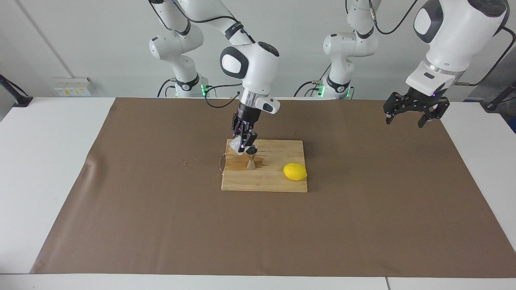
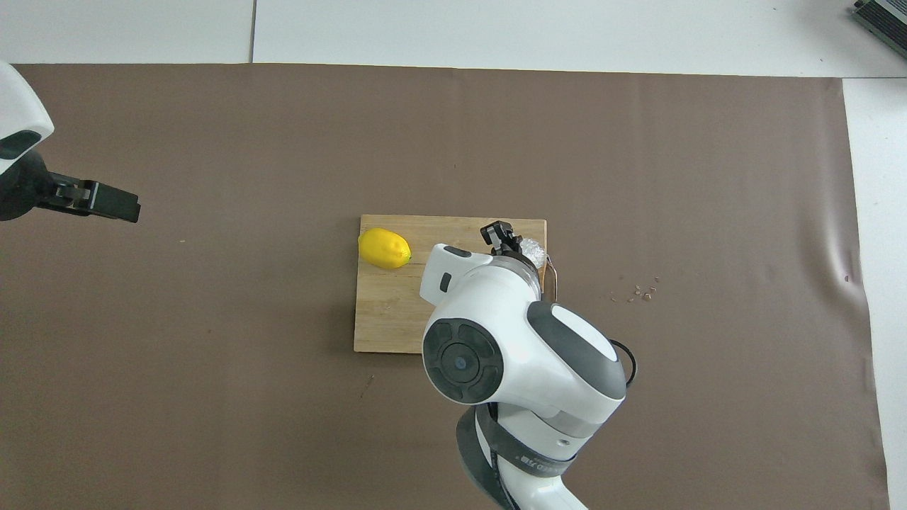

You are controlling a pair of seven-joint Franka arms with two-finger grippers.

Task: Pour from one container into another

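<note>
Facing view: right pincer [image 1: 243,144] pinches a small clear ribbed cup [image 1: 235,146], tilted just above a shiny steel hourglass jigger [image 1: 251,158]. Left pincer [image 1: 410,112] waits, spread. Cup seems light, slippery; grip its ribbed sides.

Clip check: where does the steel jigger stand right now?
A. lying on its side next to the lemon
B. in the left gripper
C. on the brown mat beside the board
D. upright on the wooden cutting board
D: the jigger stands upright on the cutting board, under the clear ribbed cup tilted in the right gripper.
</note>
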